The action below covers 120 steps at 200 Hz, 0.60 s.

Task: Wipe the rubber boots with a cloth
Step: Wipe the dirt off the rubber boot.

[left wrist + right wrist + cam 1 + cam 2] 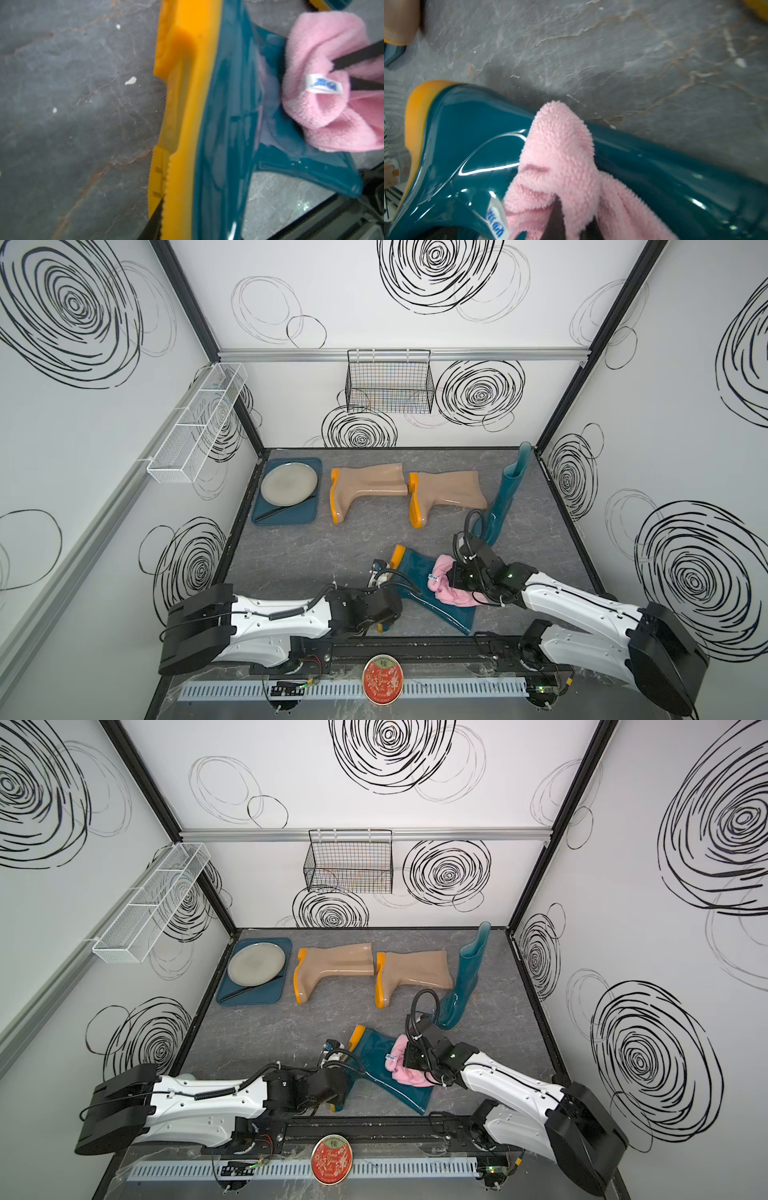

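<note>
We found the right gripper (pixel 448 578) clamped on the cloth (pixel 461 597) atop the fallen teal boot (pixel 417 567), could not tell how open the left gripper (pixel 380 574) was, and advised long, firm strokes.

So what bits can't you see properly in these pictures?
- left gripper: jaws too small to read in both top views; left wrist view shows one fingertip only.
- lying teal boot: left arm covers its foot, both top views.
- cloth tag: lettering blurred, both wrist views.

Top views look down; close wrist views share the lying teal boot (pixel 224 124).
</note>
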Available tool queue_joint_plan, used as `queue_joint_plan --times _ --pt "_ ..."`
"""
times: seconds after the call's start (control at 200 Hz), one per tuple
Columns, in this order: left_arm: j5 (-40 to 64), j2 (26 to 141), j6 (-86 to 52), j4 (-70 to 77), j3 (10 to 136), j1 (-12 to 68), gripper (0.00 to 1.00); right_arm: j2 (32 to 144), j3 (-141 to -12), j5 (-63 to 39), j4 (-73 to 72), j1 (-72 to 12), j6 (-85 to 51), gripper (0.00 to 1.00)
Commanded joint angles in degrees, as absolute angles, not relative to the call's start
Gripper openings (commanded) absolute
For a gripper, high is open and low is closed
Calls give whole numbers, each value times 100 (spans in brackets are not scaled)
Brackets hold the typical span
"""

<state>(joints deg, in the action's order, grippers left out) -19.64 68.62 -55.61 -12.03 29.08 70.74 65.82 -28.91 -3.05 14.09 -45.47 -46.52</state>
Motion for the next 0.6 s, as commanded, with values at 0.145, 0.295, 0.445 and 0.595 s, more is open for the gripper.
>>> queue_joint_plan --times 0.145,0.295,0.445,0.595 --pt "-1998 5844 -5133 -1602 3400 6858 68 7739 -4234 -474 1212 -5182 -3903 0" --pt "-1884 5317 -5377 -1667 2936 6752 68 7889 -4539 -433 848 -5289 -3934 0" --pt "-1930 4842 -5728 -1746 2493 6750 61 8331 -4803 -758 633 -5440 -3915 0" --pt "-2181 4480 -6124 -2024 2182 6659 51 8513 -4895 -686 470 -6254 -3605 0"
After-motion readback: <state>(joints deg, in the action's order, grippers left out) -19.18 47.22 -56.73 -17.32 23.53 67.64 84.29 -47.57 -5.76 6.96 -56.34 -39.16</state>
